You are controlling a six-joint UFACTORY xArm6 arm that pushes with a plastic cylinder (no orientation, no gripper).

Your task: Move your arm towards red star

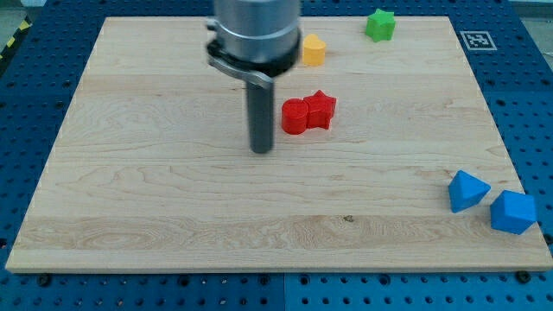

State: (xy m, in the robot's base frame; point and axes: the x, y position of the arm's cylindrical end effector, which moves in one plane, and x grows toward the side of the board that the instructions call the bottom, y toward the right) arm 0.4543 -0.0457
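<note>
Moving my tip (262, 150) just left of the red pair.
My hand shows; red star (320, 109) touches the red cylinder (295, 117) on the table (173, 216).

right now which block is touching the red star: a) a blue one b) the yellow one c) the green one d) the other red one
d, the red star sits pressed against the red round block on its left side in the view, with my tip just left of that pair; the yellow, green and blue blocks stand well apart.
</note>
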